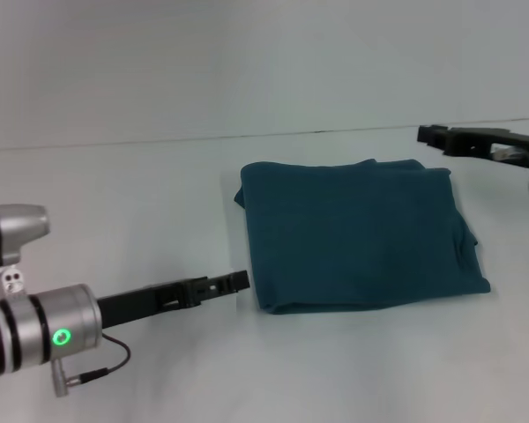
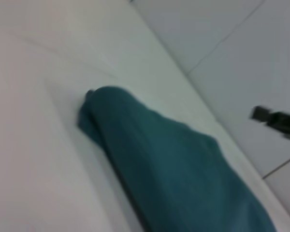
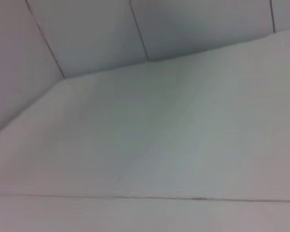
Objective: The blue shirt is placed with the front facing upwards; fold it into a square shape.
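The blue shirt (image 1: 357,233) lies folded into a thick, roughly square pad on the white table (image 1: 115,211), just right of the middle of the head view. Its plain teal back faces up. The layered edges show along the side at 3 o'clock, where the cloth puckers a little near the corner at 4 o'clock. The fold on the side at 9 o'clock is rounded and smooth.

The left gripper (image 1: 234,283) hangs low over the table at 8 o'clock from the shirt, its dark fingertips just beside the shirt's near left corner and holding nothing. Whether the fingers are parted or closed cannot be told from here. The left wrist view looks along the shirt's rounded folded edge (image 2: 135,140).

The right gripper (image 1: 434,137) is at 2 o'clock from the shirt, near its far right corner, clear of the cloth and empty. Its dark fingers reach toward 9 o'clock, and their spread cannot be told. The right wrist view shows only bare table and wall
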`<act>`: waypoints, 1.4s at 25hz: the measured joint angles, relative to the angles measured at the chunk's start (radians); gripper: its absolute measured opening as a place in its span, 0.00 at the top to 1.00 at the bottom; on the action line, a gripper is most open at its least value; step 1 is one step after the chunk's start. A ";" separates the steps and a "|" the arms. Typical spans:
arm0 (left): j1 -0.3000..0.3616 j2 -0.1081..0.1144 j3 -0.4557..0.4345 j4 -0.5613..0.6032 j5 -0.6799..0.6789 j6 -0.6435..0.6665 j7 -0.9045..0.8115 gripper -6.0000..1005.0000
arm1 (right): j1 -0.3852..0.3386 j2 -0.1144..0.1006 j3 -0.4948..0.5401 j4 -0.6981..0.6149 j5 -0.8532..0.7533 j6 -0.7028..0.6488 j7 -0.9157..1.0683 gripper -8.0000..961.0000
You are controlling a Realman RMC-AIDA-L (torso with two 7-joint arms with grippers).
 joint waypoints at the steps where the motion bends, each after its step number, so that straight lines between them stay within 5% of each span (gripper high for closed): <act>1: -0.007 0.000 0.018 -0.001 0.002 -0.009 -0.020 0.04 | -0.009 -0.001 0.012 -0.009 0.013 -0.013 0.000 0.90; 3: -0.022 0.000 0.049 -0.003 0.008 -0.018 -0.054 0.04 | -0.022 -0.004 0.038 -0.022 0.025 -0.035 0.000 0.89; 19: -0.128 -0.007 0.193 -0.044 0.049 -0.094 -0.200 0.04 | -0.038 -0.014 0.077 -0.030 0.027 -0.066 -0.001 0.26; 35: -0.168 -0.006 0.237 -0.062 0.052 -0.169 -0.216 0.07 | -0.039 -0.020 0.079 -0.031 0.027 -0.076 -0.001 0.26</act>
